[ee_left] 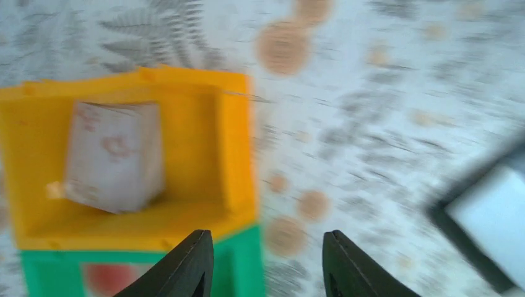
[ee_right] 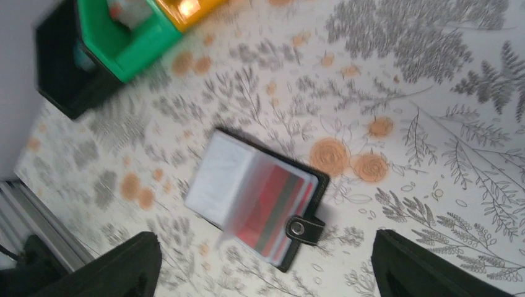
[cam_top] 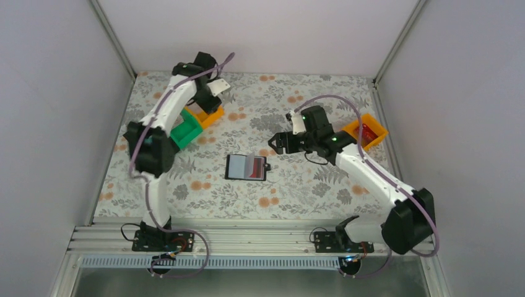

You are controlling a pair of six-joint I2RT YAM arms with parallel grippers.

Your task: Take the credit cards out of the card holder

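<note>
White walls enclose a floral tabletop, where the right gripper hangs wide-jawed and empty just right of the card holder, the left gripper stands part-open beyond it to the left (over an orange tray), and the black holder lies open, red credit cards in its glossy pockets.

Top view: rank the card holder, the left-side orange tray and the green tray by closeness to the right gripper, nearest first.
From the right gripper:
1. card holder: mid-table, just to the gripper's left.
2. left-side orange tray: well off to the left, toward the back.
3. green tray: farther left still, touching that orange tray.
</note>
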